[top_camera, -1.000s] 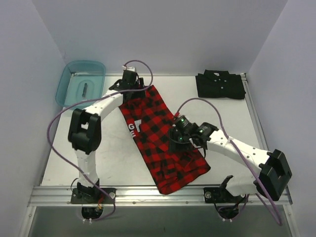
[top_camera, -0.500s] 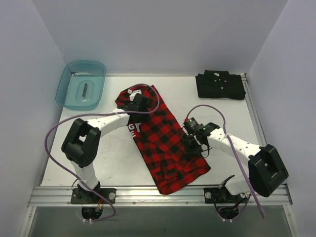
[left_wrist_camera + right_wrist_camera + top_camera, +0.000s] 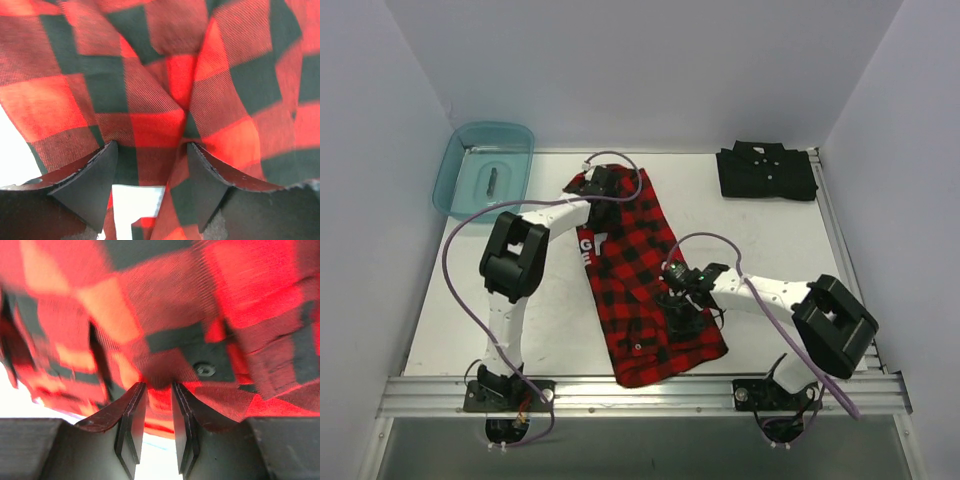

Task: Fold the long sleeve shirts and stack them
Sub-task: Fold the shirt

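Observation:
The red-and-black plaid shirt (image 3: 630,250) lies lengthwise in the middle of the table, with white letters (image 3: 586,245) on its left edge. My left gripper (image 3: 603,183) sits at the shirt's far end. In the left wrist view it (image 3: 152,147) is part open around a raised fold of plaid (image 3: 60,100). My right gripper (image 3: 680,300) is on the shirt's right side, near its front end. In the right wrist view it (image 3: 157,386) pinches a bunch of plaid (image 3: 165,295) beside a button (image 3: 205,370). The black shirt (image 3: 765,172) lies folded at the back right, apart from both grippers.
A translucent teal bin (image 3: 455,160) stands at the back left corner with a small dark object (image 3: 492,181) inside. Walls close in the table on the left, back and right. A metal rail (image 3: 640,392) runs along the near edge.
The plaid shirt's near end has swung left with my right gripper in it. My left gripper has come down at the shirt's far end. Both pairs of jaws have narrowed.

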You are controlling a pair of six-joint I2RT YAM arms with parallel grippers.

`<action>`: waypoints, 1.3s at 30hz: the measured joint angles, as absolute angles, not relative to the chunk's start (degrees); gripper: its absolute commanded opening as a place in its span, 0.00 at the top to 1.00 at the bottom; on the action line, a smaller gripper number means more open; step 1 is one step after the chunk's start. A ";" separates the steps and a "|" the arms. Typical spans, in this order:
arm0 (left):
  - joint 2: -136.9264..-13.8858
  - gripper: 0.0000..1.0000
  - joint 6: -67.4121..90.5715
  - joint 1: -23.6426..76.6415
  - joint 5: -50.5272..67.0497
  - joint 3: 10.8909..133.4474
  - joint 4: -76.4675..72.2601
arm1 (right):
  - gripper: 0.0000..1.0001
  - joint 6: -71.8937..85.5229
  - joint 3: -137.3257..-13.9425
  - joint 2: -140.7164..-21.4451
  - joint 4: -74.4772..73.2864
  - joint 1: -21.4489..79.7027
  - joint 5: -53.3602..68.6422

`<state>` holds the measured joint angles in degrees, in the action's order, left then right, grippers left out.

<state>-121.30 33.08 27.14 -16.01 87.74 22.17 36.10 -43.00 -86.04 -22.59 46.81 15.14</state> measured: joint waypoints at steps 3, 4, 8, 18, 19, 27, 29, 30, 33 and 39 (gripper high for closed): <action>-125.95 0.30 30.13 25.85 -14.85 94.91 22.74 | 0.71 37.89 -46.54 -89.19 -20.80 50.70 16.16; -127.59 0.28 29.08 25.39 -14.33 97.32 22.72 | 0.71 38.22 -47.92 -90.32 -20.25 51.68 16.32; -131.41 0.22 25.52 23.97 -12.16 103.94 22.90 | 0.69 38.98 -51.94 -92.47 -18.85 52.64 16.38; -105.89 0.06 27.83 25.82 -10.72 83.66 23.92 | 0.31 37.23 -50.30 -77.21 -21.50 43.00 12.97; -100.12 0.06 29.10 26.39 -10.74 80.20 23.79 | 0.25 37.06 -49.10 -74.54 -21.87 40.16 12.88; -62.17 0.06 39.70 30.81 -6.63 51.03 24.16 | 0.23 37.32 -38.94 -67.53 -24.10 28.34 16.84; -58.13 0.07 42.28 31.51 -4.40 42.89 25.87 | 0.25 37.89 -36.47 -67.26 -24.08 28.16 18.81; -56.60 0.07 43.99 32.03 -2.85 37.93 26.72 | 0.25 38.54 -34.96 -66.89 -23.88 28.16 19.86; -52.53 0.10 48.27 34.22 0.36 28.29 30.28 | 0.26 40.29 -31.57 -65.78 -22.98 28.16 21.56; -47.09 0.14 55.51 40.07 3.33 22.06 30.26 | 0.28 44.03 -26.15 -65.91 -18.57 28.16 24.95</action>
<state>-47.09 55.51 40.07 3.33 22.06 30.26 44.03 -26.15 -65.91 -18.57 28.16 24.95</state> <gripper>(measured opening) 0.862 0.726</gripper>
